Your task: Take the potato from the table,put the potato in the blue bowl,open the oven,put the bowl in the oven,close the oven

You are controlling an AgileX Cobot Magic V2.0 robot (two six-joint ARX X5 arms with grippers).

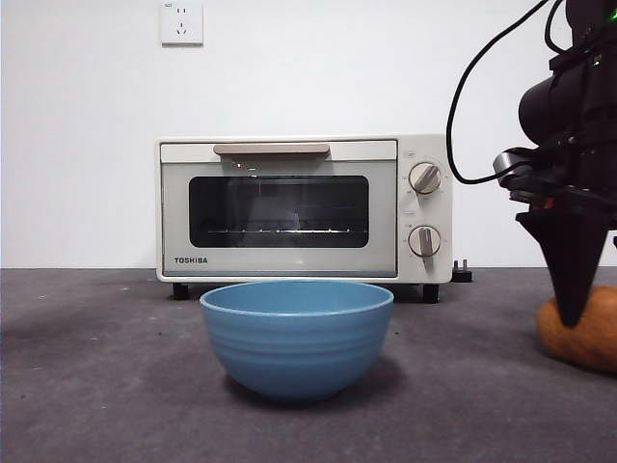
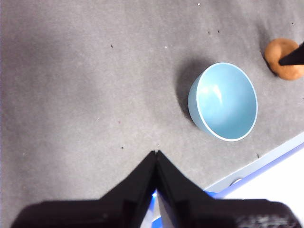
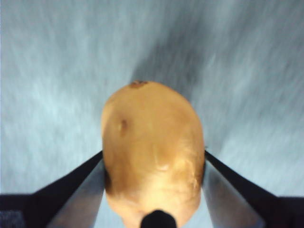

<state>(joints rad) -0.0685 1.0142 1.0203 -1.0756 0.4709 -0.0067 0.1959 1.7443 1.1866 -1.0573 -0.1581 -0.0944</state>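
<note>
One target: rounded orange-brown matte potato [image 3: 152,164], sitting on the dark grey mottled table [image 1: 106,386] at the near right, partly cut off by the front view's right edge.
Right gripper [image 3: 153,164]: jaws spread, one on each side of the potato's widest part, touching the skin. Just clamped as far as I can judge; the potato looks to be resting on the table.
Key relation: potato lies straight between the right jaws, its long axis running away from the wrist, jaws across the short axis. The grip takes it across the narrow width.
Left gripper [image 2: 156,154]: jaws pressed together, empty, hovering over bare table well apart from the potato. Right arm is clearly the nearer one.
Bowl: deep round light-blue ridged bowl [image 1: 297,338], upright, empty, centre of the table, left of the potato and apart from it.
Oven: cream-white Toshiba toaster oven [image 1: 304,207] behind the bowl, far side, dark glass door closed.
View differences: right wrist view shows both jaws flanking the potato; front view shows only one dark jaw tip in front of it. Left wrist view alone shows the bowl's empty inside.
Stage (judgement): first step, grasp just closed.
</note>
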